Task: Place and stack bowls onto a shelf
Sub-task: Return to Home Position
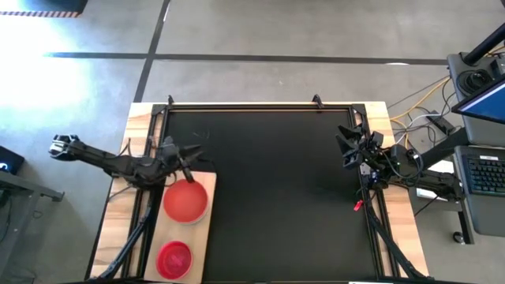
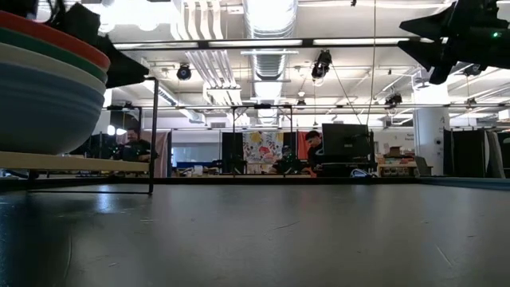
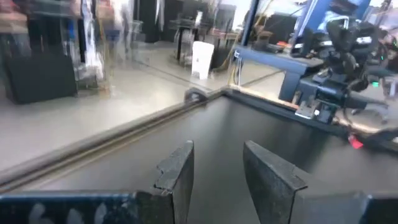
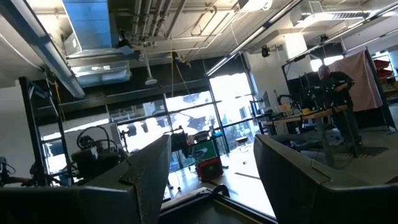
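The light wooden shelf lies along the table's left side. On it stands a stack of bowls with a red one on top. In the low view the stack shows red, teal, pale and blue-grey rims. A second, magenta-red bowl sits on the shelf's near end. My left gripper hangs open and empty just beyond the far side of the stack, and its wrist view faces across the black table. My right gripper is open and empty, raised at the table's right side.
The black tabletop stretches between the two arms. A metal frame runs along its far edge. A small red object lies by the right rail. A desk with a keyboard and cables stands to the right of the table.
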You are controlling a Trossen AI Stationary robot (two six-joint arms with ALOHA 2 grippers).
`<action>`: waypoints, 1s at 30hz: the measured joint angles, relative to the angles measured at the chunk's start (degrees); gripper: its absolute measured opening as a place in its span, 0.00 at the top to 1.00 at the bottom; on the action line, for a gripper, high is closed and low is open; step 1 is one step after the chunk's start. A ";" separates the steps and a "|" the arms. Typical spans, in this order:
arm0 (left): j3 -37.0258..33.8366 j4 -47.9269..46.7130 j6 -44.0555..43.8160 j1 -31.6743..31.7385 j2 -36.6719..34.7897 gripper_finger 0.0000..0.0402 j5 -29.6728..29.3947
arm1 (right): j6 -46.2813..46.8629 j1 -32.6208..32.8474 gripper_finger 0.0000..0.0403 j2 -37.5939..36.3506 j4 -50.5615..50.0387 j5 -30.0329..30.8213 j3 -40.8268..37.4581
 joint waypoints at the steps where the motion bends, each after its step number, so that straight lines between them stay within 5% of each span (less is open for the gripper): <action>1: -1.39 0.24 1.29 -0.03 -1.70 0.70 0.03 | -0.01 0.00 0.46 -0.02 -0.05 -0.02 0.00; 12: -4.81 -0.94 15.28 -0.04 -13.11 0.70 4.52 | 0.00 0.02 0.46 -0.02 -0.78 -0.02 0.00; 30: -8.90 -1.67 21.76 -0.05 -26.41 0.70 4.96 | 0.00 0.02 0.46 0.00 -0.74 0.00 0.00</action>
